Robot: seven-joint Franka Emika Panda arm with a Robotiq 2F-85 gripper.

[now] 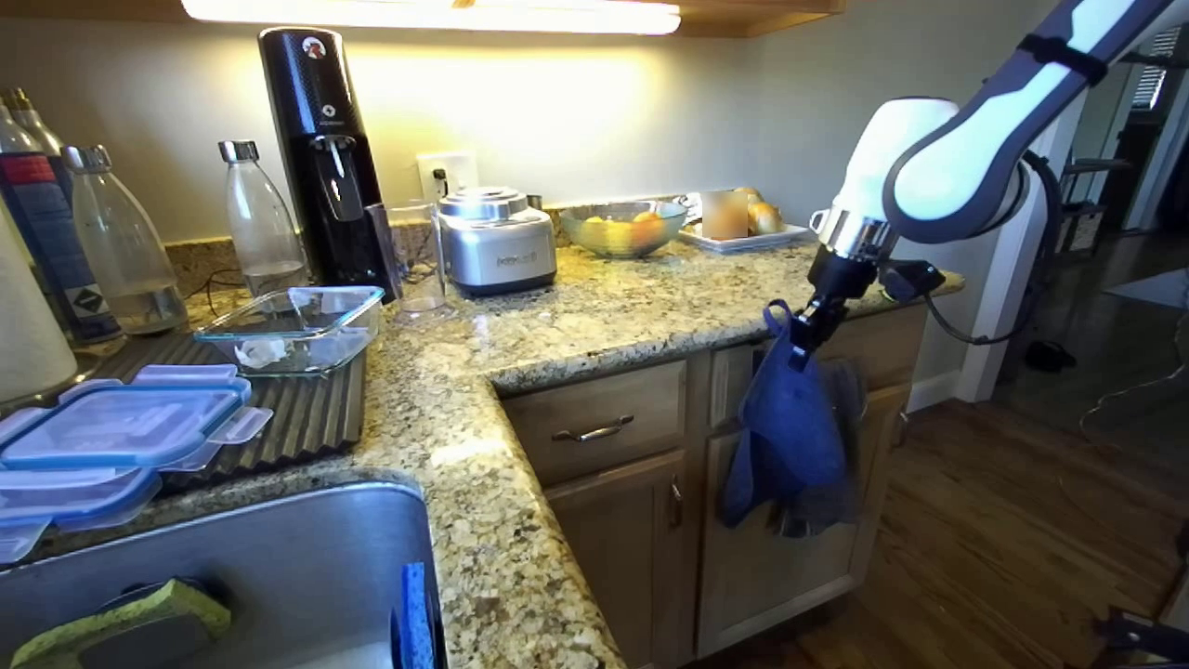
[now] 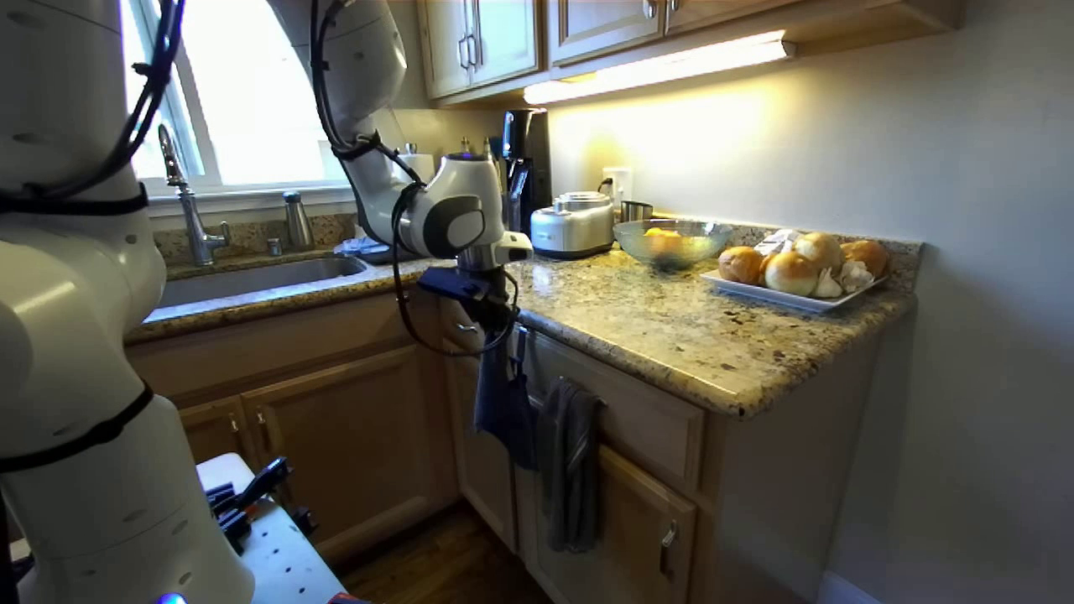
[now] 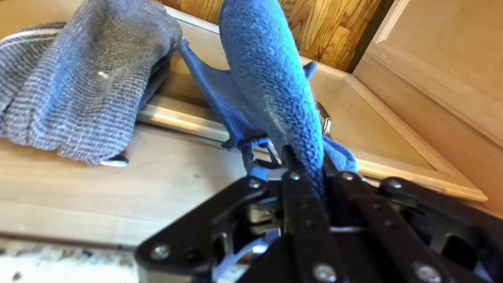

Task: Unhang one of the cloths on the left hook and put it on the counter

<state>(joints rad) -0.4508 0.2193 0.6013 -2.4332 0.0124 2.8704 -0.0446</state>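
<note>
My gripper is shut on the blue cloth in front of the drawers, just below the counter's edge. In the wrist view the cloth (image 3: 271, 70) is pinched between the fingers (image 3: 308, 161). A blue loop of it stands up beside the jaws; I cannot tell if it is still on a hook. The cloth hangs down in both exterior views (image 1: 790, 427) (image 2: 505, 411), below the gripper (image 1: 801, 355) (image 2: 499, 344). The granite counter (image 1: 641, 297) (image 2: 663, 327) lies above and behind; its edge shows in the wrist view (image 3: 70, 263).
A grey cloth (image 2: 570, 470) hangs beside the blue one, on the drawer front (image 3: 98, 86). On the counter stand a silver appliance (image 1: 497, 243), a glass fruit bowl (image 1: 622, 229) and a white tray of onions and garlic. A sink (image 1: 307, 530) lies along the counter.
</note>
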